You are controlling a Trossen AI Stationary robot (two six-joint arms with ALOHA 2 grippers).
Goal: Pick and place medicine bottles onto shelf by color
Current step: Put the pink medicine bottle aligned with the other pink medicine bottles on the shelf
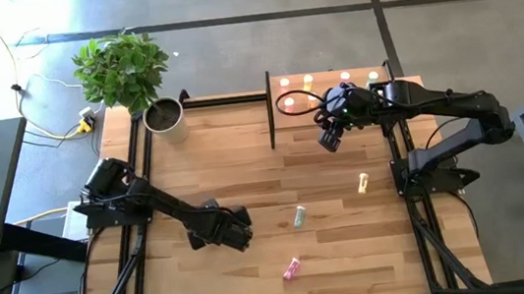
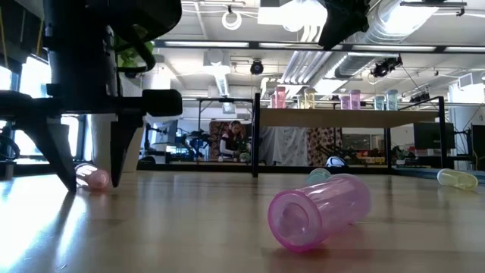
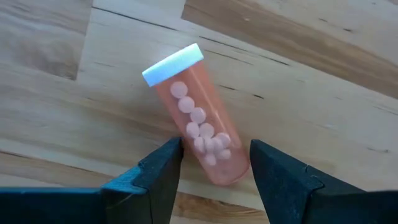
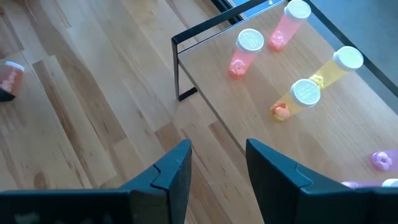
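While lying flat on the counter [image 3: 56,112], orange-red bottle [image 3: 199,118] between open left claw [image 3: 214,168] fingers, untouched, white cap pointing away, right claw [image 4: 217,165] open, empty, over counter near shelf [image 4: 261,118].

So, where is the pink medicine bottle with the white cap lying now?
In the left wrist view, the pink pill-filled plastic bottle with the white cap lies on its side on the wooden tabletop, its bottom end between the open fingers of the left hand.

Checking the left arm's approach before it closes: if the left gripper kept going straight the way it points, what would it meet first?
Probably the orange-pink bottle lying between the open left gripper fingers, then the tabletop beneath.
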